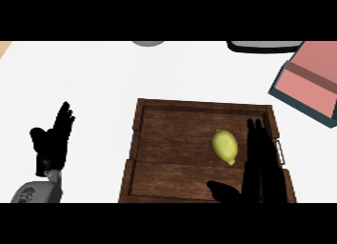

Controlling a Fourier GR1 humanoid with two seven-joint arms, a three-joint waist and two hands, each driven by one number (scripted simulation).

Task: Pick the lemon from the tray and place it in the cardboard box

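Lemon (225, 147), pale yellow-green and lying lengthwise, sits on the floor of the dark wooden tray (149, 157), in the right half of it and a little above the seam that crosses the tray's boards. The right hand (259, 162) comes up from the lower edge over the tray's right side, fingers straight and pointing away from the robot, thumb spread off to the left low down; it holds nothing, and the lemon lies just beside its fingers on their left, with a thin strip of wood showing between them. A small metal handle (281, 152) sticks out from the tray's right wall, next to that hand. The cardboard box (313, 81), pinkish inside with a dark teal outer wall, stands tilted at the upper right of the white counter (87, 81), well apart from the lemon and past the tray's far right corner. The left hand (53, 140) rests open near the left edge, fingers up and straight, off the tray and touching nothing. Two grey objects are cut off by the top edge, too little of them showing to name
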